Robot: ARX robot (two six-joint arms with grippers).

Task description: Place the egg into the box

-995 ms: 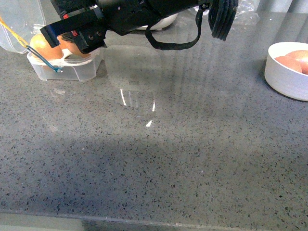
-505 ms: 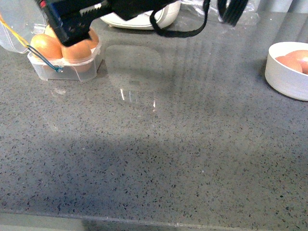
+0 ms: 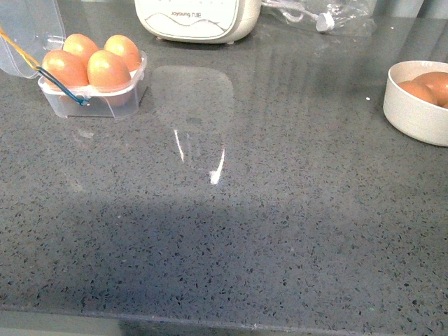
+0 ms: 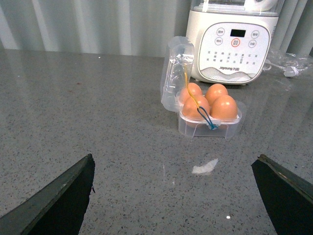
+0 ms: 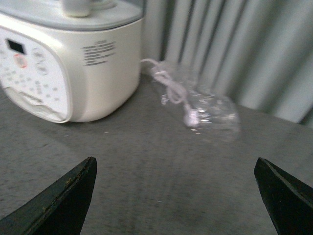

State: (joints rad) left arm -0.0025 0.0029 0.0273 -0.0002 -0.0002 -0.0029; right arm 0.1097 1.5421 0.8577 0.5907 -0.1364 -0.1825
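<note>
Front view: a glossy grey speckled stone counter [image 3: 245, 231] carries pale reflections at mid-surface and a darker band across the near part. At far left sits the box [image 3: 98, 105], thin clear plastic with rounded cups. Four smooth orange-brown eggs [image 3: 108, 70] fill it, one per cup, too alike to tell apart. Its lid [image 3: 28, 28] stands open on the left, with a yellow band [image 3: 17, 45] and a blue band [image 3: 63, 87] running down to the front wall. Behind is a rounded cream appliance [image 3: 196, 17], and right of that a crinkled clear bag [image 3: 336, 17]. At the right edge is a round white bowl [image 3: 413, 115] with more eggs [image 3: 420, 89] inside. Neither arm shows here.

Left wrist view: the box appears from its front, the lid upright beside the eggs. The appliance's button panel and small display, cut off in the front view, are visible. A grey pleated curtain [image 4: 98, 24] closes the back. The left gripper [image 4: 173, 196] is spread wide, its dark wedge-shaped fingers [image 4: 63, 196] at the frame's corners above bare counter, holding nothing.

Right wrist view: slightly blurred. It shows the appliance's side with printed text and the bag holding a coiled white cable, with the curtain behind. The right gripper [image 5: 173, 196] is likewise wide apart and empty.
</note>
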